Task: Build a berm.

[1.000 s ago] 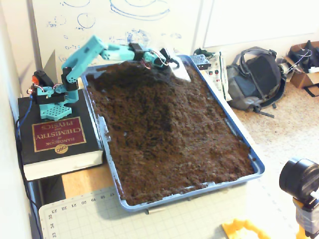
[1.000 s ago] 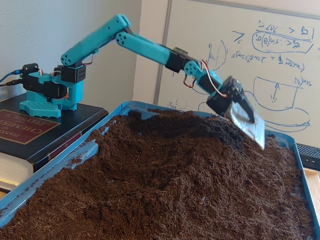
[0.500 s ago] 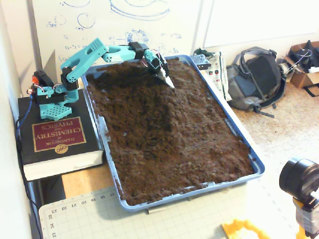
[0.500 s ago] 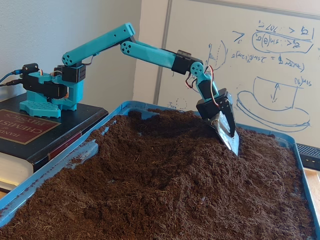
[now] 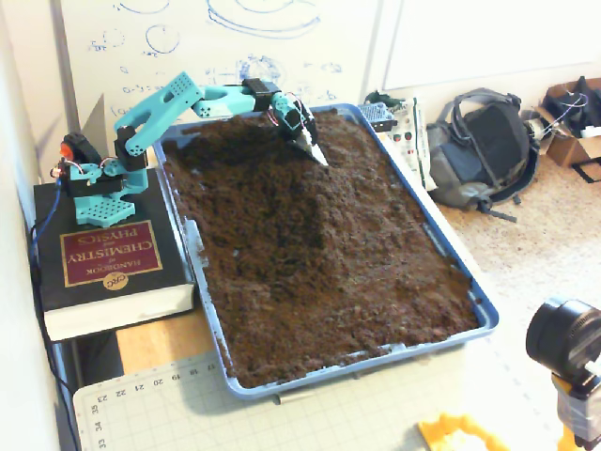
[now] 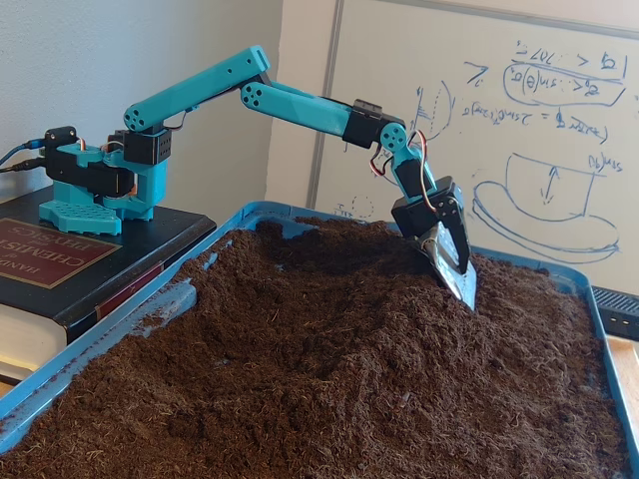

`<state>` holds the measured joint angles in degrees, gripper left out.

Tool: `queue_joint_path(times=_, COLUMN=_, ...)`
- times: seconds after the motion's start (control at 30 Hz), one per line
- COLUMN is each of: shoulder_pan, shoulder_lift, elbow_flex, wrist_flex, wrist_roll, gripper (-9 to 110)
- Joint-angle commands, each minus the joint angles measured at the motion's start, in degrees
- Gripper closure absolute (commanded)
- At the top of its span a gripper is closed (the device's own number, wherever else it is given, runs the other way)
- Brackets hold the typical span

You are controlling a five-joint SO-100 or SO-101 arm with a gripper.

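Reaching down over the far end of the tray, the teal arm's gripper [image 6: 451, 267] carries a flat, shiny metal-looking scoop blade [image 6: 457, 277] where fingers would be, so whether its jaws are released or clenched cannot be told in either fixed view. The blade points steeply downward, its lower tip touching or just entering the soil [image 5: 319, 158]. Red and white wires loop beside the black wrist motor [image 6: 427, 212] above it.

The berm [image 6: 339, 299], a raised ridge of loose, dark brown, crumbly soil, runs from just beside the blade toward the near end of the tray, standing higher than the flatter soil on either side; from above it shows as a long hump down the middle of the tray [image 5: 310, 221]. All of it lies in a shallow blue plastic tray [image 5: 479, 305] filled nearly to the rim.

The arm's base [image 5: 99, 183] stands on a thick black hardcover book with a red cover panel [image 5: 108, 258], just beside the tray's left edge in the high fixed view. A whiteboard with blue sketches [image 6: 544, 130] stands behind the tray.
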<state>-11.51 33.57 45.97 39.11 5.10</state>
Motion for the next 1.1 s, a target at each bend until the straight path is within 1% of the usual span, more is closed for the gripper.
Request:
queue_joint_path(times=0.0, shoulder_pan=-0.8, shoulder_lift=4.3, elbow_flex=-0.8, wrist_flex=-0.4, wrist_roll=0.6, gripper=101)
queue_joint_path(times=0.17, shoulder_pan=-1.5, shoulder_lift=7.6, elbow_flex=-7.7, wrist_flex=-0.4, wrist_roll=0.7, gripper=101)
queue_joint_path(times=0.4, shoulder_pan=-1.4, shoulder_lift=7.7, elbow_flex=-14.3, wrist_flex=-1.4, wrist_roll=-0.1, gripper=101)
queue_joint_path(times=0.53, shoulder_pan=-1.5, shoulder_lift=7.0, elbow_flex=-14.3, wrist_flex=-9.8, wrist_roll=0.4, gripper=101)
queue_joint_path(times=0.67, shoulder_pan=-1.4, shoulder_lift=1.6, elbow_flex=-14.3, wrist_flex=-20.7, wrist_roll=0.3, gripper=101)
queue_joint_path(times=0.77, shoulder_pan=-1.3, shoulder_lift=-2.8, elbow_flex=-14.2, wrist_flex=-25.8, wrist_roll=0.1, gripper=101)
queue_joint_path(times=0.93, shoulder_pan=-1.8, shoulder_lift=-9.1, elbow_flex=-14.2, wrist_flex=-23.5, wrist_roll=0.0, gripper=101)
queue_joint_path(times=1.07, shoulder_pan=-2.1, shoulder_lift=-10.7, elbow_flex=-14.1, wrist_flex=-15.6, wrist_roll=0.0, gripper=101)
